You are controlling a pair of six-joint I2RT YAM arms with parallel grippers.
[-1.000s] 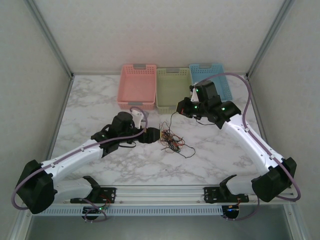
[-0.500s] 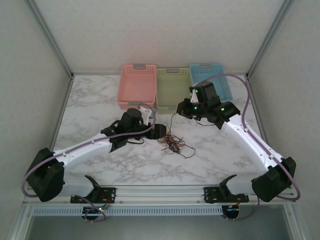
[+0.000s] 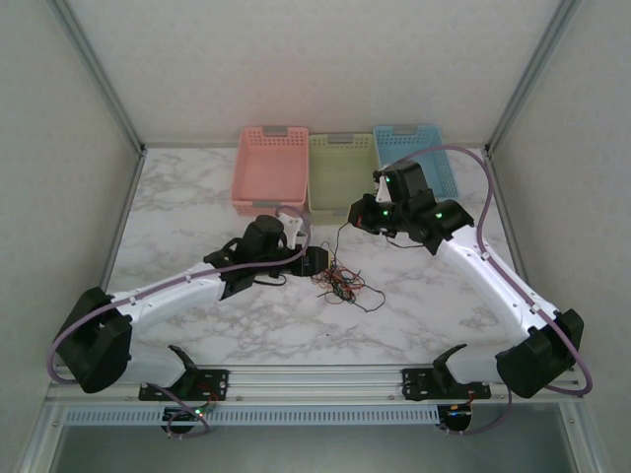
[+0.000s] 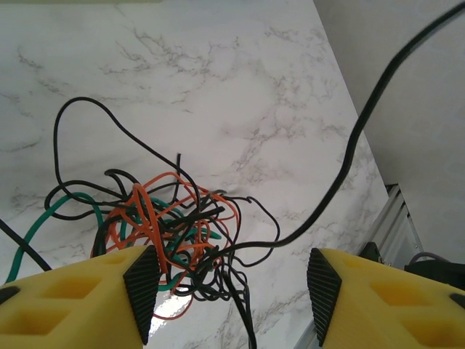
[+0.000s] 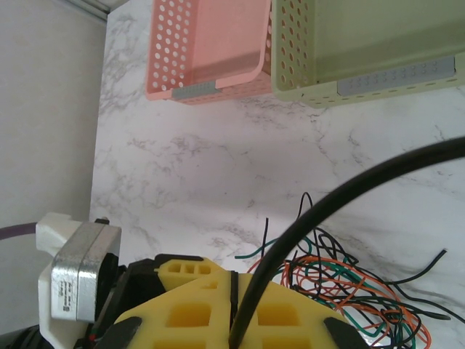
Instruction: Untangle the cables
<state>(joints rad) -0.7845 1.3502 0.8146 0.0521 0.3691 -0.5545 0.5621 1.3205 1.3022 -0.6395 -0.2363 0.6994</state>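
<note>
Jaws L point(image 4: 231, 287): part open, pads either side of the tangle's near edge, nothing pinched yet.
Jaws R point(image 5: 234, 305): shut on 1 black cable point(image 5: 349, 196), held up off the bench point(image 3: 197, 207) so the strand rises clear of the knot.
Cables point(image 3: 337, 278): black, orange & green clump on mid bench, just in front of the green basket point(image 3: 340, 177), between my 2 arms.
Why: R lifts 1 strand; L sits low, I reckon to pin the rest so it slides free.
Progress: early, clump looks well knotted.
Risk: whole clump may lift w/ the strand.
</note>
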